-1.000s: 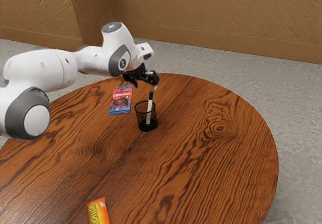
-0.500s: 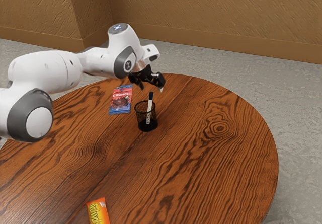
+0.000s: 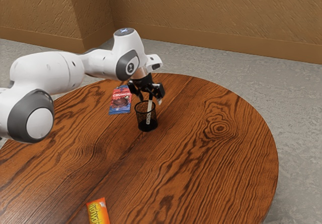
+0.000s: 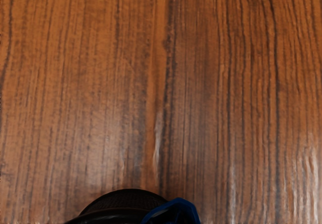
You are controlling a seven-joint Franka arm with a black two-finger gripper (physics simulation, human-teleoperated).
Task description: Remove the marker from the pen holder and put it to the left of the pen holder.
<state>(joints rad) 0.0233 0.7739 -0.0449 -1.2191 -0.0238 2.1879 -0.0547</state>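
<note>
1. Above the pen holder [image 3: 147,126], the gripper [image 3: 151,100] hangs with its jaws released, standing apart near the top of the marker [image 3: 149,112], which leans slightly inside the pen holder.
2. If the descent runs off-centre, one side of the gripper could strike the pen holder and tip it; closing too high could let the marker slip.
3. A slanted pull might snag the marker and drag the pen holder along.
4. Counted on the one table [image 3: 201,158]: one marker, one pen holder, one Crunch packet [image 3: 121,102], one orange-yellow packet [image 3: 97,213].
</note>
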